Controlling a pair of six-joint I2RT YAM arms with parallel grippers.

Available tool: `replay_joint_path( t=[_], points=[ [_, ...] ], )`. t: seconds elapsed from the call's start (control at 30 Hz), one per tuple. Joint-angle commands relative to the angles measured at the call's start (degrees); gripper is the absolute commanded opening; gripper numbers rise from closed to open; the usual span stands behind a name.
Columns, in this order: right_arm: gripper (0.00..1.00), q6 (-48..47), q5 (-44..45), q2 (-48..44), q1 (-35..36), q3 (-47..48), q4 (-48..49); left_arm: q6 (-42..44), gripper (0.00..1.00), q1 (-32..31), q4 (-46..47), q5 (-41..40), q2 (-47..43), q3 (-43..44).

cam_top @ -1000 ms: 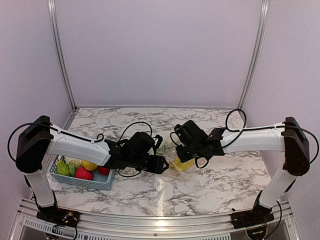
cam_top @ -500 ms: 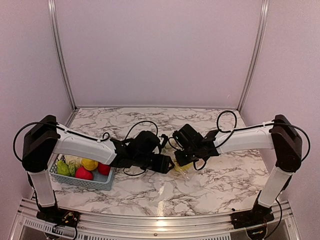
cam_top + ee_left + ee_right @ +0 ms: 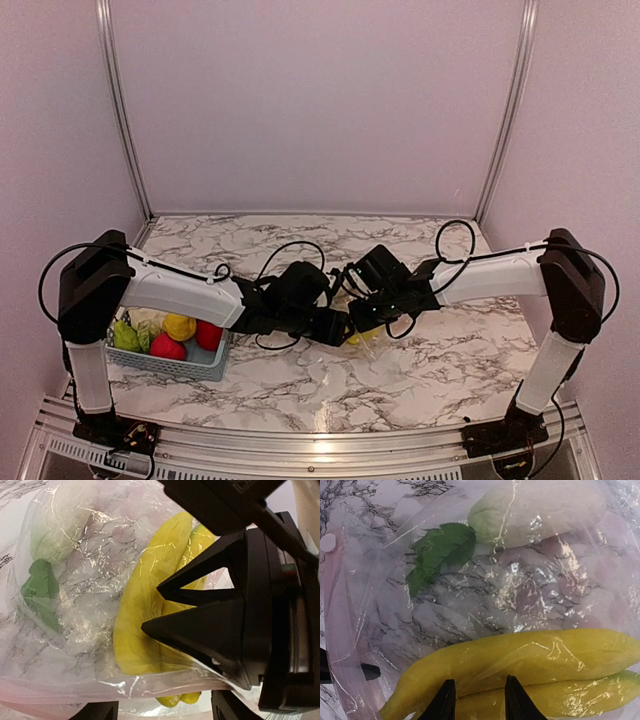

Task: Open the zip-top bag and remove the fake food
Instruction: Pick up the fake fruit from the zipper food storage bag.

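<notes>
Both arms meet mid-table over the zip-top bag [image 3: 368, 340], which lies flat on the marble just right of centre, probably so one can pin it while the other works the mouth. Bananas [image 3: 145, 615] and a white radish are inside, so nothing here is removed yet. Right gripper [image 3: 358, 318] is down on the bag over the bananas, jaws narrow with a slim gap. Can't tell if it pinches film or only presses. Left gripper [image 3: 165, 707] faces it from the left, jaws wide and holding nothing, with the bag's pinkish edge strip lying between them. Looks like it's lining up to take the rim. Light blue basket [image 3: 165, 365] at near left holds toy fruit [image 3: 168, 347], red, yellow and green, likely the drop spot. Surface is white marble table [image 3: 440, 370] with grey veins, glossy. Plain lilac walls [image 3: 320, 100] with aluminium posts [image 3: 120, 110] in the far corners.
</notes>
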Motion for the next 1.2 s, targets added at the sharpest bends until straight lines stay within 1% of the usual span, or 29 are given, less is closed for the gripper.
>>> replay_joint_path(
  t=[0.0, 0.13, 0.27, 0.33, 0.4, 0.47, 0.5, 0.67, 0.87, 0.97, 1.17],
  points=[
    [0.31, 0.8, -5.6, 0.4, -0.9, -0.6, 2.4, 1.9, 0.64, -0.4, -0.5, -0.1, 2.1, 2.7],
    [0.28, 1.0, -6.0, 0.4, -1.0, -0.6, 2.6, 1.9, 0.62, -0.4, -0.5, -0.1, 2.8, 3.7],
    [0.27, 1.2, -6.0, 0.3, -1.1, -0.6, 2.7, 1.9, 0.56, -0.4, -0.5, -0.1, 3.0, 3.9],
    [0.26, 1.3, -5.9, 0.2, -1.1, -0.5, 2.8, 2.0, 0.55, -0.4, -0.4, -0.1, 3.1, 3.7],
    [0.26, 1.4, -5.9, 0.1, -1.1, -0.4, 2.7, 2.2, 0.53, -0.4, -0.5, -1.6, 3.3, 3.9],
    [0.26, 1.4, -6.0, 0.2, -1.2, -0.3, 2.6, 2.5, 0.49, -0.4, -0.5, -1.7, 3.3, 4.0],
    [0.26, 1.4, -6.0, 0.2, -1.2, -0.2, 2.5, 2.6, 0.47, -0.4, -1.9, -1.8, 3.3, 4.1],
    [0.25, 1.5, -5.0, -0.1, -1.2, -0.1, 2.1, 3.2, 0.32, -0.4, -3.0, -2.5, 2.7, 4.2],
    [0.26, 1.9, -2.4, -0.8, -1.2, 0.2, 1.5, 4.1, 0.25, -0.4, -4.8, -3.6, 1.2, 4.2],
    [0.28, 2.0, -0.8, -1.7, -1.2, 0.4, 1.2, 4.2, 0.23, -0.4, -6.1, -4.5, 0.3, 4.0],
    [0.29, 2.0, 1.0, -3.0, -1.3, 0.9, 1.1, 3.9, 0.19, -0.4, -7.7, -6.2, -2.3, 3.3]
  ],
)
